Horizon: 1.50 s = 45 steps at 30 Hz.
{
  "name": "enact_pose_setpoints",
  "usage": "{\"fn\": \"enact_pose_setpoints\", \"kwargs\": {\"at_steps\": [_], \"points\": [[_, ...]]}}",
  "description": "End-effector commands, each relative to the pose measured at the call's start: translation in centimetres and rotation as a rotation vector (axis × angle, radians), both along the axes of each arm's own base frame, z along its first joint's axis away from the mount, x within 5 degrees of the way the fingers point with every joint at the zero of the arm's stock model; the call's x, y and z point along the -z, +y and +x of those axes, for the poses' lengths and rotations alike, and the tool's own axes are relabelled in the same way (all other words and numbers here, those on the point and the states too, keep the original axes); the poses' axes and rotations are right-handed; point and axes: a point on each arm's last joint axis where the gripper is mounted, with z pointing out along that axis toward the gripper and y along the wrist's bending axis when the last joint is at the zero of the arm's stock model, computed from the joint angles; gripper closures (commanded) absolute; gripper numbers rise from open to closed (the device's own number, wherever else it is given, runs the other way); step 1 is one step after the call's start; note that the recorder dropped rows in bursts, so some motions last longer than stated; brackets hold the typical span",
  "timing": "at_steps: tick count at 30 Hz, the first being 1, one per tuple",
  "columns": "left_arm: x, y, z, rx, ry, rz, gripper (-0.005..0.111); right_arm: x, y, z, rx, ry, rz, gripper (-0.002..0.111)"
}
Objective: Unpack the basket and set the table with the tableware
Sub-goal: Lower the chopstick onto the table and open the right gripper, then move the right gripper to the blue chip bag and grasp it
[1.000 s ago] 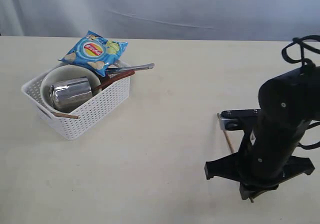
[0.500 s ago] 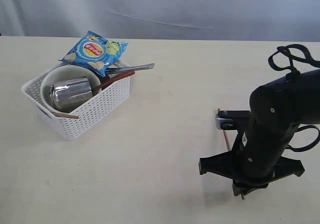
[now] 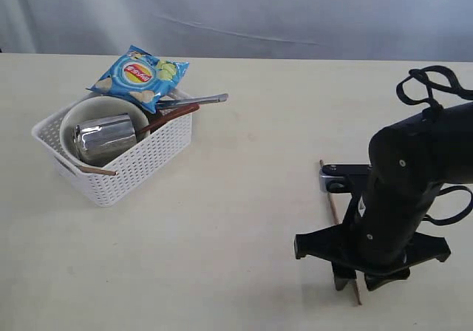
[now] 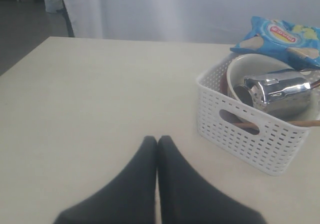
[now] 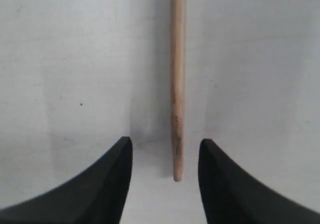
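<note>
The white basket (image 3: pixel 140 161) stands on the table (image 3: pixel 236 213) at the left. In it lie a cream bowl (image 3: pixel 89 111), a steel cup (image 3: pixel 107 137), a dark red spoon (image 3: pixel 174 115), steel cutlery (image 3: pixel 199 100) and one brown chopstick (image 3: pixel 96 170). Another chopstick (image 3: pixel 329 198) lies flat on the table at the right. My right gripper (image 3: pixel 357 281) hangs over its near end, open; the chopstick (image 5: pixel 176 84) lies loose between the spread fingers of the right gripper (image 5: pixel 166 145). My left gripper (image 4: pixel 157 140) is shut and empty, short of the basket (image 4: pixel 250 134).
A blue chip bag (image 3: pixel 140 76) rests on the basket's far rim, over the bowl. The right arm's dark body (image 3: pixel 410 190) covers part of the table at the right. A grey curtain (image 3: pixel 244 9) backs the table's far edge.
The right arm came down slightly toward the table, then its jaws opened and let go of the chopstick, which now lies on the tabletop. Basket and left gripper are unchanged.
</note>
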Motion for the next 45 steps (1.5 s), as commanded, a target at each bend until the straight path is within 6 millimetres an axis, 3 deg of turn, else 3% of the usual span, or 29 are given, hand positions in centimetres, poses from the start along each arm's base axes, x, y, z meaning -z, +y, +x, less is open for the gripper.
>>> {"fn": "enact_pose_setpoints", "kwargs": {"at_steps": [1, 6, 11, 17, 21, 24, 32, 37, 45], "points": [[-0.2, -0.1, 0.0, 0.008, -0.009, -0.004, 0.107, 0.1, 0.0, 0.0, -0.009, -0.009, 0.001, 0.062], [-0.2, -0.1, 0.0, 0.008, -0.009, -0.004, 0.107, -0.6, 0.1, 0.5, -0.043, -0.007, -0.02, 0.062], [-0.2, -0.1, 0.0, 0.008, -0.009, -0.004, 0.107, -6.7, 1.8, 3.3, -0.195, 0.007, -0.032, 0.062], [-0.2, -0.1, 0.0, 0.008, -0.009, -0.004, 0.107, -14.9, 4.7, 7.5, -0.323, -0.279, 0.115, 0.061], [-0.2, -0.1, 0.0, 0.008, -0.009, -0.004, 0.107, -17.4, 7.0, 10.1, -0.412, -0.478, 0.238, 0.042], [-0.2, -0.1, 0.0, 0.008, -0.009, -0.004, 0.107, -17.3, 8.4, 12.4, -0.418, -0.562, 0.266, 0.031], [-0.2, -0.1, 0.0, 0.008, -0.009, -0.004, 0.107, -12.6, 12.9, 18.4, -0.409, -0.689, 0.391, 0.031], [-0.2, -0.1, 0.0, 0.008, -0.009, -0.004, 0.107, -10.1, 15.0, 20.5, -0.375, -0.708, 0.499, 0.031], [-0.2, -0.1, 0.0, 0.008, -0.009, -0.004, 0.107, -6.7, 16.4, 22.7, -0.351, -0.726, 0.512, 0.031]]}}
